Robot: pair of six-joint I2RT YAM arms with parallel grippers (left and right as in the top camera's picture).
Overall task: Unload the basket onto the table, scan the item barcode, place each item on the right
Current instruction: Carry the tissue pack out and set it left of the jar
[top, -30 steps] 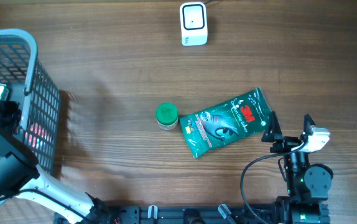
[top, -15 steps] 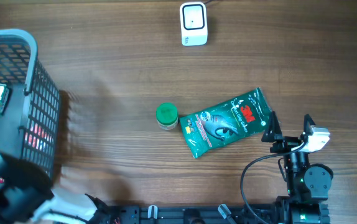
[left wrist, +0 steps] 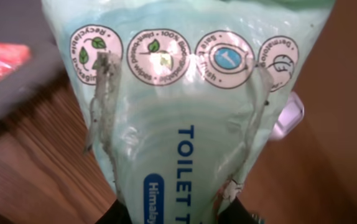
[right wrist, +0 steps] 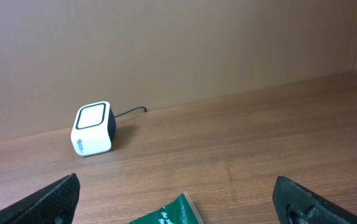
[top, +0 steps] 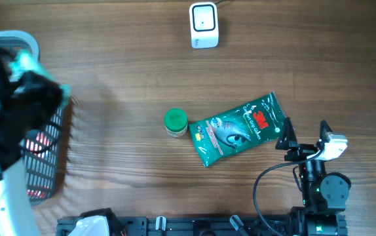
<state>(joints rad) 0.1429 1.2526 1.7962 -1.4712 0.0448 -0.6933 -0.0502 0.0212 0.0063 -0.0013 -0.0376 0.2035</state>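
There are two packs, one jar, one scanner and one basket.

The first pack, a pale green wipes pack (left wrist: pixel 178 93), is clamped at its lower end between the fingers of the left gripper (left wrist: pixel 178 216) and fills the left wrist view. From overhead it is only a pale teal smear in the upper left of the frame, above the basket (top: pixel 44 167).

Its bottom end runs out of the wrist view, so the blue lettering breaks off after "TOILET T". Four round symbols cross its top.

The left arm is badly blurred from overhead and covers much of the basket. A red thing (top: pixel 40 139) shows through the mesh, too blurred to name.

The second pack, a dark green packet (top: pixel 240 129), lies flat right of centre, with the green-lidded jar (top: pixel 175 122) just beside its left end.

The white scanner (top: pixel 204 25) stands at the top centre.

The right gripper (top: pixel 304 131), at the lower right, has its fingers wide apart and holds nothing. Its wrist view shows only a corner of the dark packet.
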